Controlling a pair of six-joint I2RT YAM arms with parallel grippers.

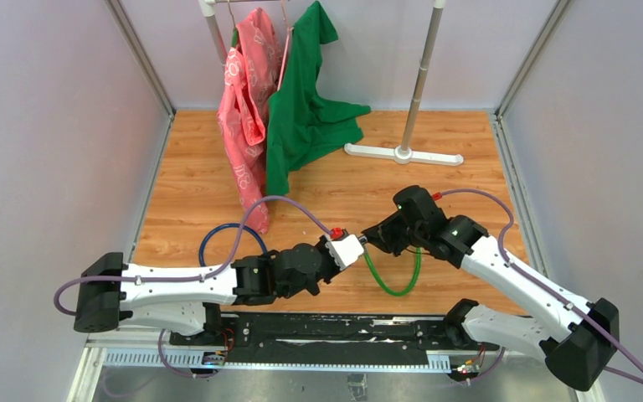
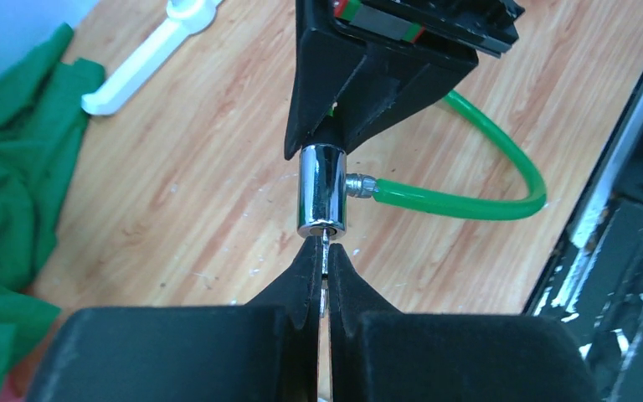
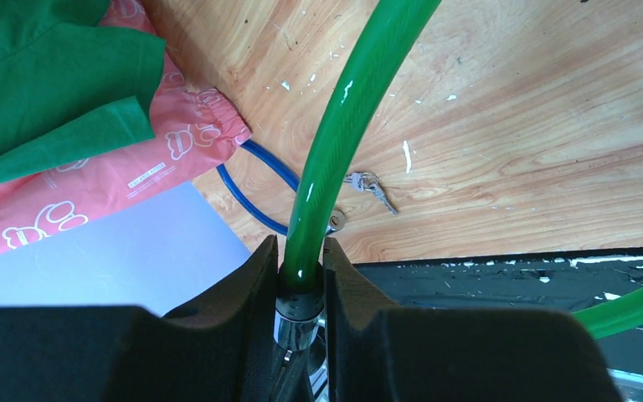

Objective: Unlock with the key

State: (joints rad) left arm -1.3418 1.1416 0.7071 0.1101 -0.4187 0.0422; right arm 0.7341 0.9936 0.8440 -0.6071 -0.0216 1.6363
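Observation:
A green cable lock (image 1: 393, 280) hangs between my two grippers above the wooden floor. Its chrome cylinder (image 2: 321, 191) faces my left gripper (image 2: 325, 249), which is shut on a small silver key (image 2: 326, 251) whose tip is in the cylinder's keyhole. My right gripper (image 3: 301, 260) is shut on the green cable's end, where it enters the lock's cylinder. In the top view the left gripper (image 1: 353, 245) and the right gripper (image 1: 377, 237) meet tip to tip near the table's front middle.
A blue cable lock (image 1: 228, 239) lies on the floor at left, with another key set (image 3: 372, 186) beside it. A pink garment (image 1: 247, 109) and a green shirt (image 1: 306, 100) hang from a rack (image 1: 414, 100) at the back. Grey walls enclose the sides.

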